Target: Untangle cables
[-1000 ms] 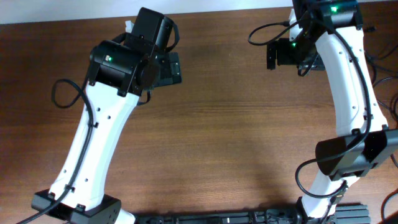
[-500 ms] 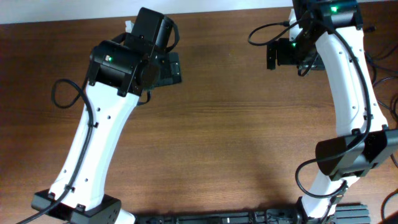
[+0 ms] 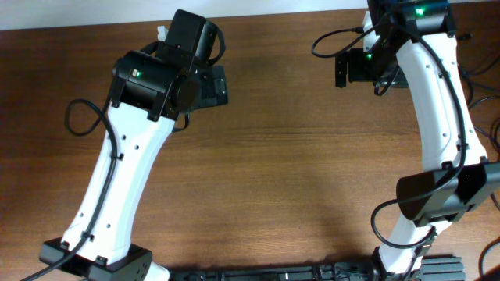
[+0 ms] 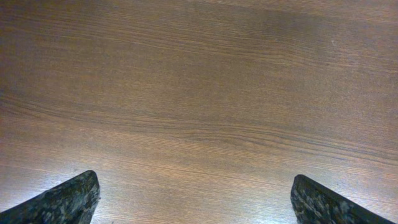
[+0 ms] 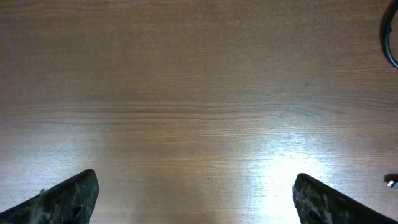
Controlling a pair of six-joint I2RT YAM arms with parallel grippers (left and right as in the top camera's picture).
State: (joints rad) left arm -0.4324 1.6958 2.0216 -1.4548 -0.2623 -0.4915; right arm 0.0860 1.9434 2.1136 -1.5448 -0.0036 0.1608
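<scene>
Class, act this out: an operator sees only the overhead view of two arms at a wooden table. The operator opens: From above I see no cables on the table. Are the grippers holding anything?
Observer: No. The left wrist view shows the left gripper open, only bare table between its fingers.
Operator: And the right one?
Observer: The right gripper is open too, with nothing in it.
Operator: Any cable near it?
Observer: A black cord curves in at the right edge of the right wrist view, clear of the fingers; whether it is a loose cable, I cannot tell.
</scene>
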